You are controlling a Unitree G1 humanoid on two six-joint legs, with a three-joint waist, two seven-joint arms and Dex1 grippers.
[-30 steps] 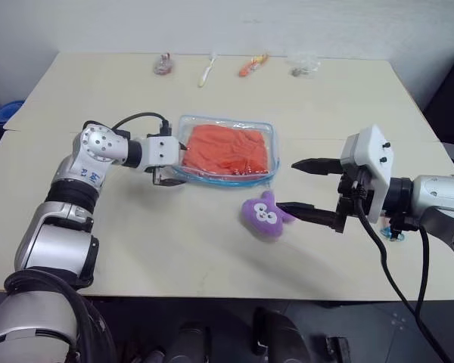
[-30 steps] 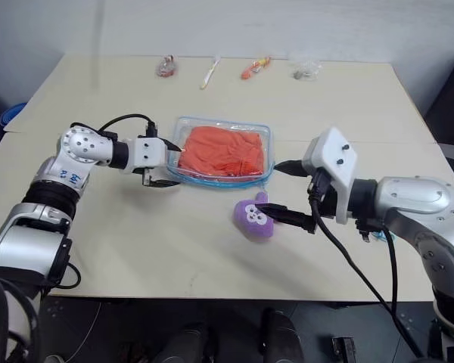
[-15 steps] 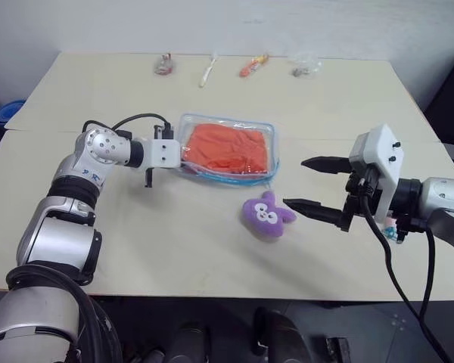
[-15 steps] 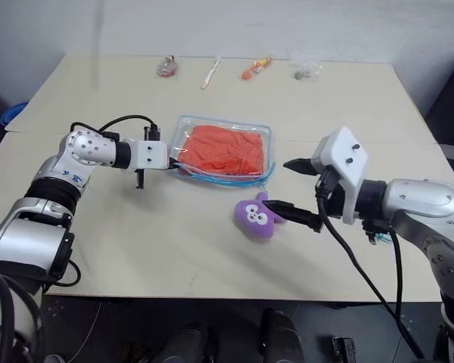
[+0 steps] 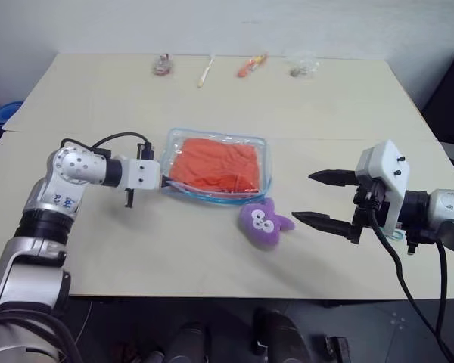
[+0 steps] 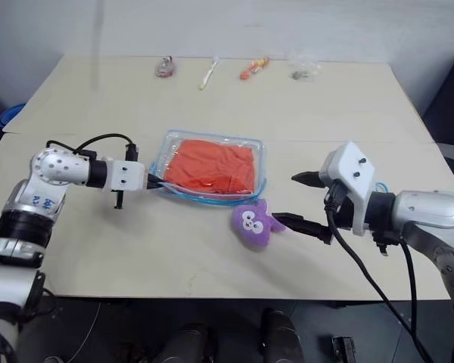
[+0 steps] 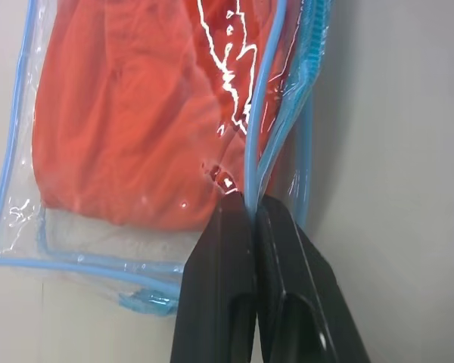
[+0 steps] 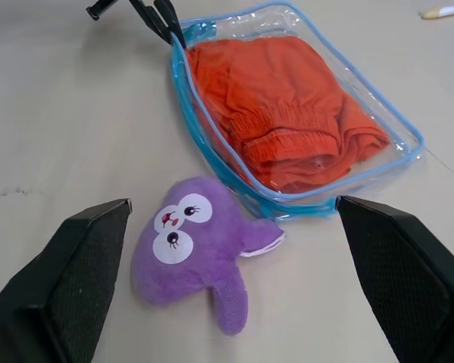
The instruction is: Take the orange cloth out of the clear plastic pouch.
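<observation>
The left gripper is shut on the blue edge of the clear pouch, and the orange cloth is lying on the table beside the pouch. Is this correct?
Not quite. The left gripper is shut on the blue edge of the clear pouch, but the orange cloth is inside the pouch, not beside it. The left wrist view shows it behind the clear plastic.

Orange cloth, blue-trimmed clear pouch

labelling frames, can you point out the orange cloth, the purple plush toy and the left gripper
orange cloth (image 5: 214,162), left eye view, middle of the fabric inside the pouch
purple plush toy (image 8: 189,249), right wrist view, its face below the eyes
left gripper (image 7: 253,208), left wrist view, shut fingertips pinching the pouch's blue edge
</observation>
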